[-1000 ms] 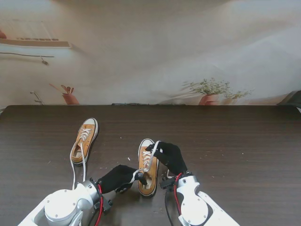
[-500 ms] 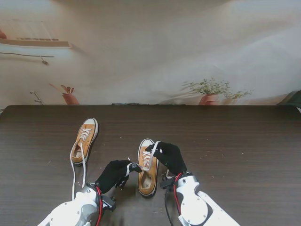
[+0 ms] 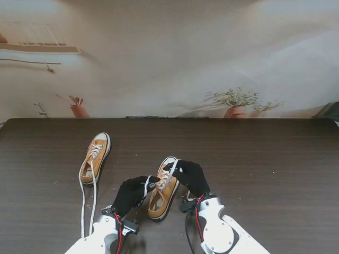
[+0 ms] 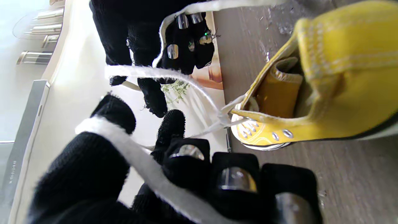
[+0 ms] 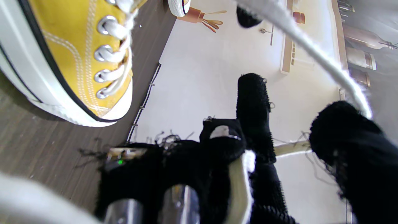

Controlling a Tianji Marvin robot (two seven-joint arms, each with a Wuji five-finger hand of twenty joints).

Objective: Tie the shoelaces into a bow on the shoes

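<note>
Nearest the robot, the left hand point(image 3: 133, 192) is gripping a white shoelace point(image 4: 149, 168), its black-gloved fingers point(image 4: 186, 161) curling closed around the strand that is running across the palm toward the eyelets. Just to its right, the yellow sneaker point(image 3: 162, 190) is lying on the dark wooden table point(image 3: 265, 159), tilting with its heel toward the robot and its toe pointing away and slightly right; in the left wrist view its open collar and tongue are showing, with the laces gathering in a crossing at the top eyelets. On the shoe's right side, the right hand point(image 3: 190, 176) is pinching the other lace end point(image 5: 239, 183) between closed fingers, and this strand is rising taut from the eyelets. Both hands are held above the shoe, clear of it. Farther away and to the left, a second yellow sneaker point(image 3: 96, 156) is resting flat, well apart, its untied lace point(image 3: 82, 206) trailing back toward the robot.
</note>
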